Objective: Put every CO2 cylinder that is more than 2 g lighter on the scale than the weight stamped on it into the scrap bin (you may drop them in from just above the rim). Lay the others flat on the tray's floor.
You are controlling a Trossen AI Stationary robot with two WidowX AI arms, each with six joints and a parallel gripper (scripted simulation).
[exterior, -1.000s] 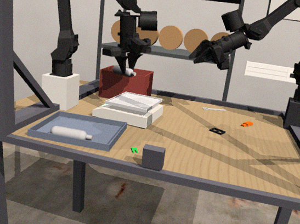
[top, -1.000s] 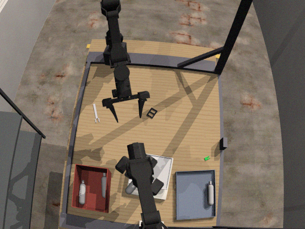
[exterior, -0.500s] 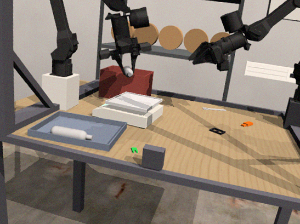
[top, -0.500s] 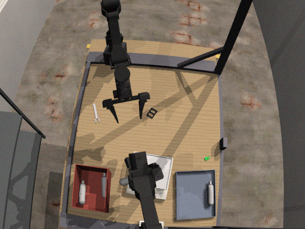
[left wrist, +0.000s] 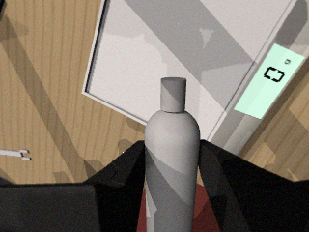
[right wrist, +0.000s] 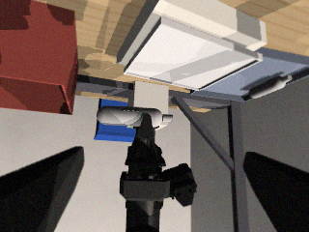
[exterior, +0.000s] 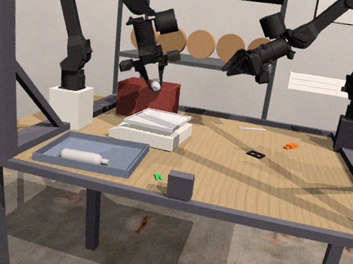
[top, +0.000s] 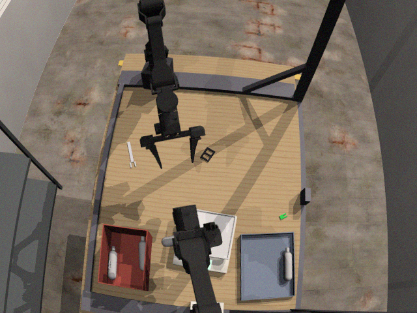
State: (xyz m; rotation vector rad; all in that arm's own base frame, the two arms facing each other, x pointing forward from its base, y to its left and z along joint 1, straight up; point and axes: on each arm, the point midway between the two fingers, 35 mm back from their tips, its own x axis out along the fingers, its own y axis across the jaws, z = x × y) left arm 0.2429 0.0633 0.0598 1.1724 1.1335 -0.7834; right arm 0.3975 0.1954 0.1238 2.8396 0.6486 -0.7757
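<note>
The left gripper (top: 184,240) (exterior: 155,86) (left wrist: 170,147) (right wrist: 147,114) is closed on a grey cylinder (top: 167,241) (exterior: 155,85) (left wrist: 172,130) (right wrist: 116,116), which it holds in the air above the worktop (top: 202,188) (exterior: 219,163) (left wrist: 43,87) (right wrist: 103,29), its fingers on either side of the body. The right gripper (top: 176,165) (exterior: 225,72) (right wrist: 165,157) is wide open, with nothing between its fingers, above the worktop's other end. Two more cylinders lie in the red bin, one (top: 112,264) near its outer wall, the other (top: 142,252) along the wall facing the scale. A fourth, the tray cylinder (top: 288,264) (exterior: 81,156) (right wrist: 270,88), lies flat on the tray's floor, close to one long side. Between the bin (top: 124,285) (exterior: 134,99) (left wrist: 208,208) (right wrist: 39,92) and the tray (top: 262,266) (exterior: 101,143) (right wrist: 219,88) stands the scale (top: 223,235) (exterior: 150,139) (left wrist: 145,48) (right wrist: 188,53), its pan bare and its display (left wrist: 266,84) reading 0 g. Also on the worktop are a white fork (top: 130,153) (exterior: 252,129) (left wrist: 11,153), a black frame (top: 207,154) (exterior: 255,154), an orange piece (exterior: 290,146) and, near the tray, a green piece (top: 283,216) (exterior: 157,176)
</note>
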